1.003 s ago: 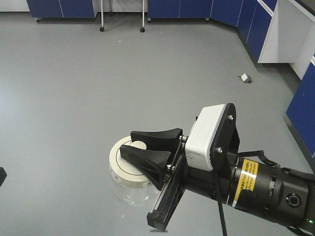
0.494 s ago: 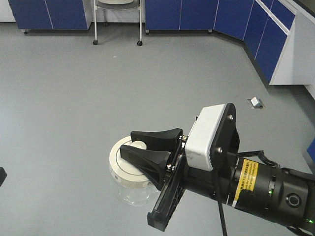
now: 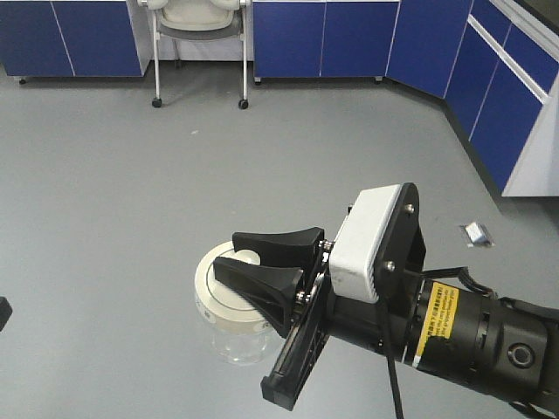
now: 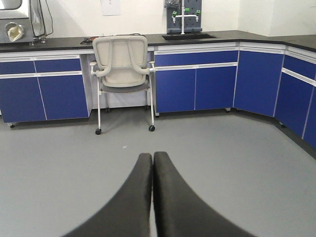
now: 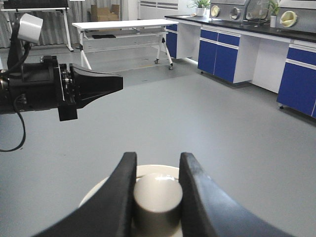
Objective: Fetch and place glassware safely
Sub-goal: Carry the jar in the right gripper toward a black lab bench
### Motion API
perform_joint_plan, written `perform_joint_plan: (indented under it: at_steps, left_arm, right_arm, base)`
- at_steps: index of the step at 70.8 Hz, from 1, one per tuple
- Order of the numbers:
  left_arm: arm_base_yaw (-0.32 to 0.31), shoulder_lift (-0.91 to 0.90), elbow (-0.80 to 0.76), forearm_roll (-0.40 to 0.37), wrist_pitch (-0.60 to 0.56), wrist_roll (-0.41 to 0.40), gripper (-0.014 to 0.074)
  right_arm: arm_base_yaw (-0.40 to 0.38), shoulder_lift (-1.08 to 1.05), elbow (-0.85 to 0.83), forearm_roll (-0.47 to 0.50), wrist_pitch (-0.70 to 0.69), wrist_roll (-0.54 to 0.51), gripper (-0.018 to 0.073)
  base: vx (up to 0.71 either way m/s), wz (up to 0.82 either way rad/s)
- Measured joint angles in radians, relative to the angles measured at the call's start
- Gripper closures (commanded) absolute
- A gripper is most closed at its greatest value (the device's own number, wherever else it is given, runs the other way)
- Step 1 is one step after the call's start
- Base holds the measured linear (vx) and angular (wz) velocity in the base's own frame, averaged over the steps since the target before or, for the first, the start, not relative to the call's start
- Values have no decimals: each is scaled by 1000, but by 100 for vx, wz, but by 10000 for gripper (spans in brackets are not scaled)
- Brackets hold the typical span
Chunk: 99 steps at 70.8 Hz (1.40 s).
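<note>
The glassware is a squat clear jar with a cream-white lid, held in the air above the grey floor. My right gripper is shut on the lid's raised centre knob, one black finger on each side of it. In the right wrist view the lid rim shows below the right gripper. My left gripper is shut with nothing between its fingers. It also shows from the side in the right wrist view, where the left gripper hangs to the left of the jar and higher up.
A wheeled office chair stands ahead by blue base cabinets. More blue cabinets line the right wall. A small white object lies on the floor at right. A long white table stands across the room.
The floor and cabinets slid down and outward in the front view, and the chair came into sight. The right gripper's hold on the jar lid is unchanged.
</note>
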Motion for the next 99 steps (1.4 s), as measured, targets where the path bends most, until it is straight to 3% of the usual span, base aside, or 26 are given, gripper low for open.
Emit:
perform_joint_plan:
  at_steps: [99]
  left_arm:
    - [0,0,0,0,1,0,603]
  right_arm:
    - [0,0,0,0,-1,0,563]
  base:
    - [55,0]
